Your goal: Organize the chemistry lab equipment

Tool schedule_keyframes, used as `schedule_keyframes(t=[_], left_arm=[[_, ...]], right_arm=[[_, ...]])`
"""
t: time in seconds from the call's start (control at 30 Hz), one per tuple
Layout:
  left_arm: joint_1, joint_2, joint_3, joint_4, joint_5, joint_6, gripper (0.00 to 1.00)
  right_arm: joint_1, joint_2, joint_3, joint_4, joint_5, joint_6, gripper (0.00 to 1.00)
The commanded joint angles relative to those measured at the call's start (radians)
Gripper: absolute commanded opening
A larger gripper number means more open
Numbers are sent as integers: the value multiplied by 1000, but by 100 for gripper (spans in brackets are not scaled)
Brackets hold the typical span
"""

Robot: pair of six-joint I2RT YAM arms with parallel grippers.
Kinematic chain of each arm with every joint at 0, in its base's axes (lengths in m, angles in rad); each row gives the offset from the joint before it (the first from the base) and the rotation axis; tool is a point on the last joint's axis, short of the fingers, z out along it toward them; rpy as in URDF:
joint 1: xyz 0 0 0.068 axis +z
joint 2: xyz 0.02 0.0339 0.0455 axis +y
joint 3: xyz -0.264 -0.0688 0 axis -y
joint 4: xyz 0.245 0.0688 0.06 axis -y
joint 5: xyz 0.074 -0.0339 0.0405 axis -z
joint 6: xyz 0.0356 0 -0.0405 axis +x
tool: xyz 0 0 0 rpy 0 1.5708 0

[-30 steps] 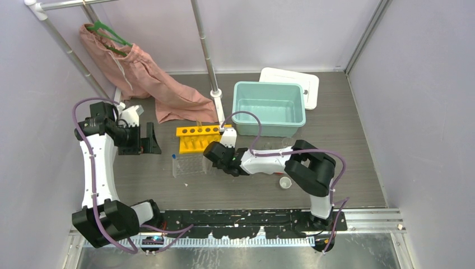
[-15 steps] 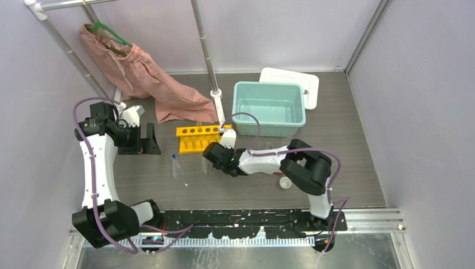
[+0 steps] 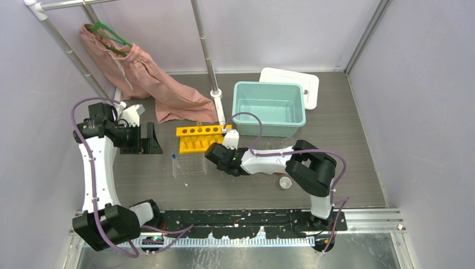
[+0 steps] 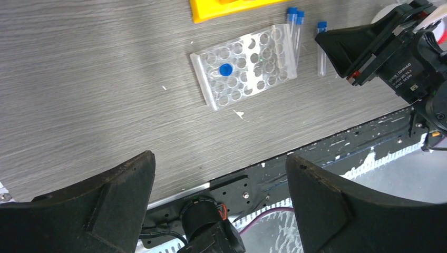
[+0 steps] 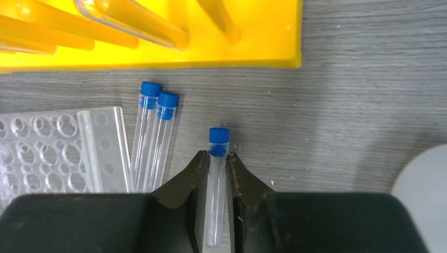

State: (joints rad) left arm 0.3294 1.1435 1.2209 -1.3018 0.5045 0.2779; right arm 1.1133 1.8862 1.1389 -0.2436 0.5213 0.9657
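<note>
Item: one blue-capped tube (image 5: pixel 216 184), laid flat on the table (image 5: pixel 358 105), just right of two like tubes (image 5: pixel 153 142) beside the clear well tray (image 5: pixel 52 153), on the near side of the yellow tube rack (image 5: pixel 158 52). The right gripper (image 5: pixel 217 156) was clamped on this tube just below its cap. The left gripper (image 4: pixel 219 163) was held spread wide at far left, with nothing grasped.

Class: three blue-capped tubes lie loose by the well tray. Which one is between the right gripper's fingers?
The lone tube, lying apart from the pair that rests side by side beside the well tray; the right gripper straddles it.
</note>
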Motion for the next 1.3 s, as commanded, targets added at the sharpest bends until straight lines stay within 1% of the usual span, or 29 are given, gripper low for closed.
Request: schedule_keyframes(t=[0.0, 0.13, 0.2, 0.33, 0.47, 0.6, 0.7, 0.8, 1.1, 1.27], left_arm=[[4, -37, 58, -28, 93, 18, 93], [4, -46, 85, -55, 185, 15, 89], [4, -54, 90, -61, 241, 8, 87], [-3, -78, 94, -62, 335, -19, 82], [-36, -106, 86, -50, 383, -49, 76], [-87, -132, 70, -20, 388, -86, 71], [-144, -147, 61, 4, 363, -112, 68], [-174, -152, 57, 21, 343, -133, 64], [-192, -130, 40, 47, 302, -145, 53], [-199, -121, 31, 58, 271, -141, 43]], right_arm=[[7, -164, 7, -49, 4, -25, 2], [30, -274, 30, -18, -27, -66, 1], [45, -300, 63, -4, -30, -80, 1], [60, -310, 158, 22, -35, -94, 1], [66, -276, 244, 93, -53, -105, 1], [76, -207, 357, 121, -61, -102, 1], [85, -166, 409, 159, -64, -88, 1], [90, -135, 453, 173, -75, -68, 1], [115, -115, 471, 234, -83, -51, 1], [121, -110, 479, 240, -85, -51, 1]])
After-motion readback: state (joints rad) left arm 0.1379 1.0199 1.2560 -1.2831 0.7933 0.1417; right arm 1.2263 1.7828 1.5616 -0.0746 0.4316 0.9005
